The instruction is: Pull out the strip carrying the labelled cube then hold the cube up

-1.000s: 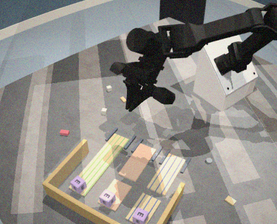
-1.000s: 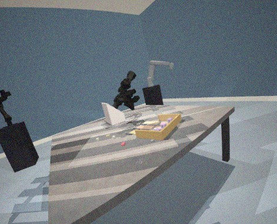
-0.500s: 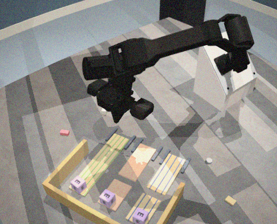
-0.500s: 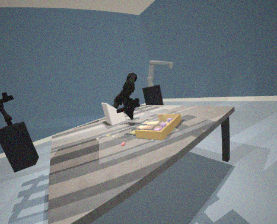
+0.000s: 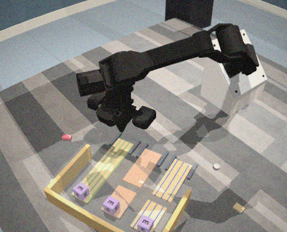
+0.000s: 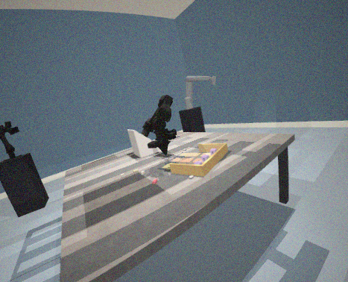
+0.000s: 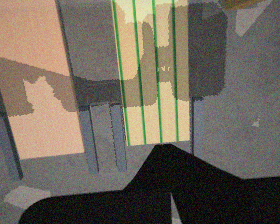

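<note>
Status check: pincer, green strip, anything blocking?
Pincer shut, empty, above the strip's near end. Green-striped strip unbroken, cube on far end. Nothing blocking.

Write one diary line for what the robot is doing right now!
end effector: shut, empty | over near end of green-striped strip | strip unbroken, purple cube on far end

From my seat, the yellow frame (image 5: 69, 172) walls three sides of the strips; only the side facing the arm is open. Dark rails (image 5: 137, 148) lie on the counter (image 5: 249, 144) between the strip ends there, leaving narrow lanes. The green-lined strip (image 5: 111, 159) has its near end just below my closed jaws, with a rail close on either side, I think. Purple cubes (image 5: 81, 190) stand near the back wall.
</note>
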